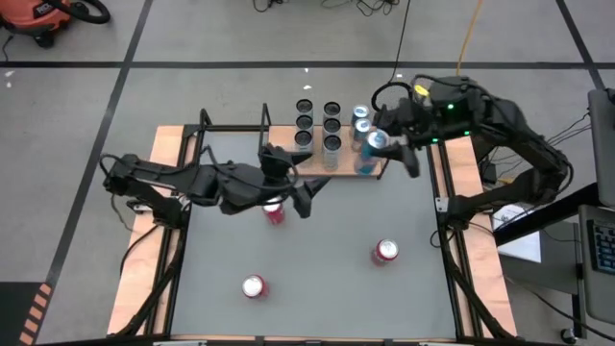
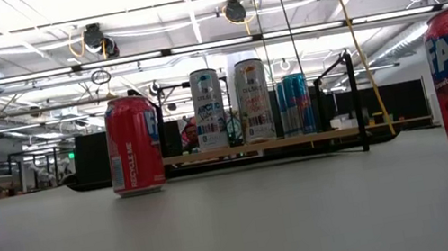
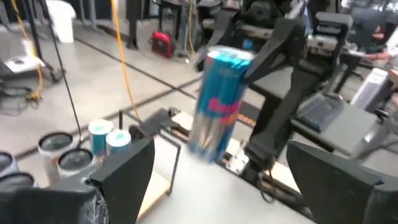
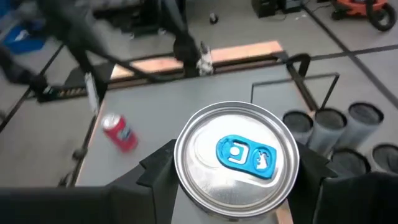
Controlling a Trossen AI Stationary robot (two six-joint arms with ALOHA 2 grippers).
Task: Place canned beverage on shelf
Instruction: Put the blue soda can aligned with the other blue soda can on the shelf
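Observation:
A blue-and-silver beverage can (image 3: 216, 102) hangs in the air by the right end of the shelf (image 1: 288, 154), with my right gripper (image 1: 389, 144) shut on it. The light-wood shelf with black rod frames stands at the table's far edge and carries several upright cans (image 1: 332, 125) on their bases. My left gripper (image 3: 217, 180) stands open near the table's middle, in front of the shelf (image 1: 298, 181). It points at the held can from a short way off and touches nothing. Neither gripper shows in the low view. My right gripper pinches the can's upper wall just under the rim (image 4: 181, 163) between its two fingers (image 4: 155, 171), one on each side. The fingers come from the table's right, slanting down. The can is lifted clear and hangs tilted, its blue-tabbed top (image 4: 245, 154) up.
Three red cans stand upright on the grey tabletop: one under my left arm (image 1: 274, 212), one at the right middle (image 1: 385, 252), one near the front (image 1: 254, 285). Black rails and wood strips (image 1: 447, 221) run along both table sides. Cables lie on the floor beyond the shelf.

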